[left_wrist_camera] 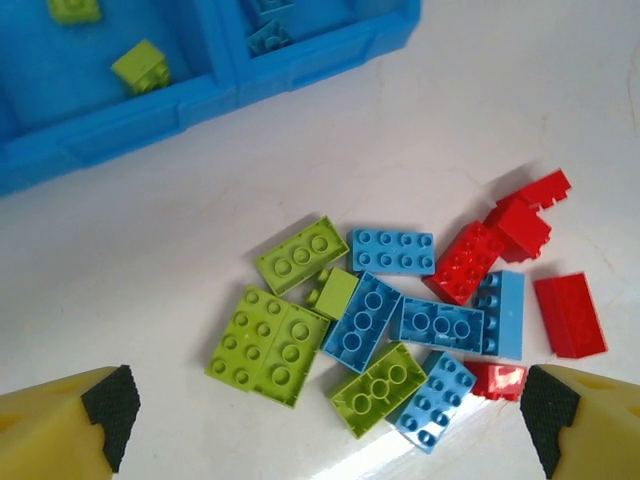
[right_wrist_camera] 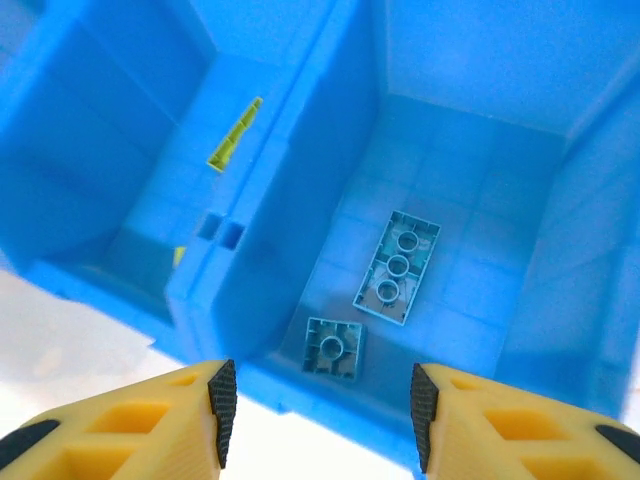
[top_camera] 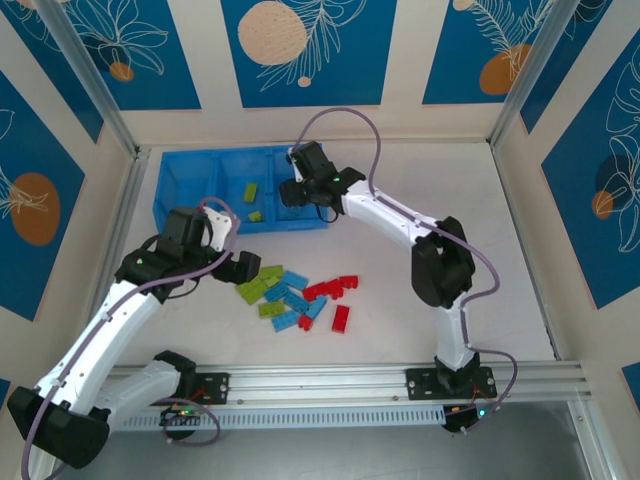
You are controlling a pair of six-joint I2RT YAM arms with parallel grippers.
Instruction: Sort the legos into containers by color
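Note:
The legos lie in a loose pile (top_camera: 295, 295) on the white table: lime green ones (left_wrist_camera: 268, 345) on its left, light blue ones (left_wrist_camera: 392, 250) in the middle, red ones (left_wrist_camera: 468, 262) on its right. My left gripper (left_wrist_camera: 325, 420) hovers open high above the pile's far left side, nothing held. The containers are three compartments of one blue tray (top_camera: 170, 160). Two green bricks (top_camera: 250, 190) lie in the middle compartment. My right gripper (right_wrist_camera: 322, 415) hangs open over the right compartment, where two light blue bricks (right_wrist_camera: 397, 267) lie studs down.
The tray's front wall (left_wrist_camera: 150, 125) stands just beyond the pile. A metal rail (top_camera: 330, 380) runs along the near table edge. Framed panel walls close in the back and sides. White table (top_camera: 440, 180) stretches right of the tray.

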